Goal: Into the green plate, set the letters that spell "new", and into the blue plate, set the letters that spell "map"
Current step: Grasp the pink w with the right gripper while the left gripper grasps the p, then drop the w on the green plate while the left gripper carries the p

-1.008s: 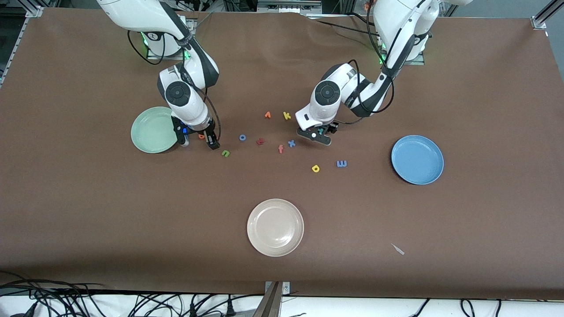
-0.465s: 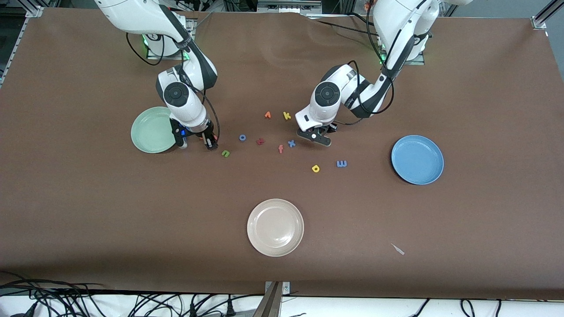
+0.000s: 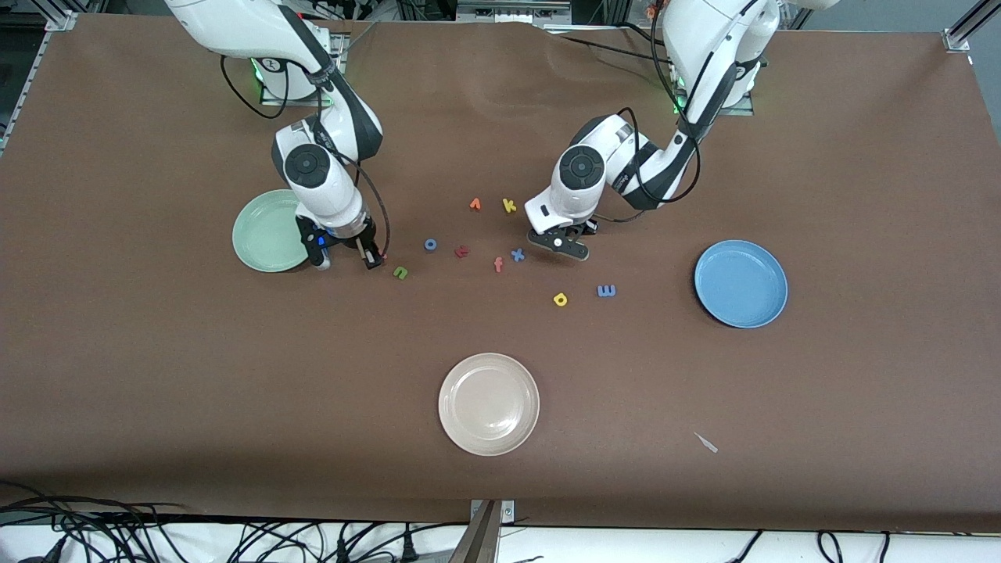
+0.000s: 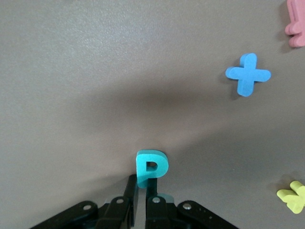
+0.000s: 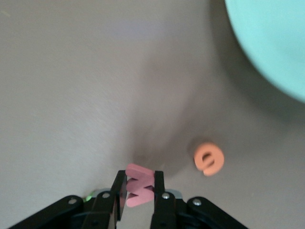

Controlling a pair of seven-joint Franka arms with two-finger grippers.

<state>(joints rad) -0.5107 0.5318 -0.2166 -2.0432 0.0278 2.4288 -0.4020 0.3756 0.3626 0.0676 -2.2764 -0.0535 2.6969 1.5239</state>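
**Both claws clamp their first letters**

Since a second ago, both claws have snapped shut, and the right arm has drawn slightly toward the green plate [image 3: 270,231].

The right gripper [image 5: 139,190] is clenched on the pink w [image 5: 138,183], pinching its outer edges so the letter's flat face is turned to the wrist camera between the fingers, seemingly just off the cloth. It sits just beside the green plate, so the carry looks short. The orange e [image 5: 208,158] lies flat on the cloth near that claw, between it and the plate rim; in the front view it is hidden under the arm. The green n [image 3: 400,272] lies close by, nearer the camera.

The left gripper [image 4: 141,193] is clenched on the teal p [image 4: 151,168], gripping the stem so the bowl sticks out past the fingertips. It is down among the scattered letters at mid-table, well apart from the blue plate [image 3: 740,283] toward the left arm's end. The yellow a [image 3: 560,299] and blue m [image 3: 607,291] lie flat between that claw and the blue plate, nearer the camera.

The letters look like thick, matte foam with soft rounded edges, light and slightly squashy, so a pinch on the edges probably suits them. Both plates are smooth, round, raised-rimmed and empty. The table [image 3: 860,391] wears a brown, faintly grainy cloth. A blue x [image 4: 248,74] lies near the p.
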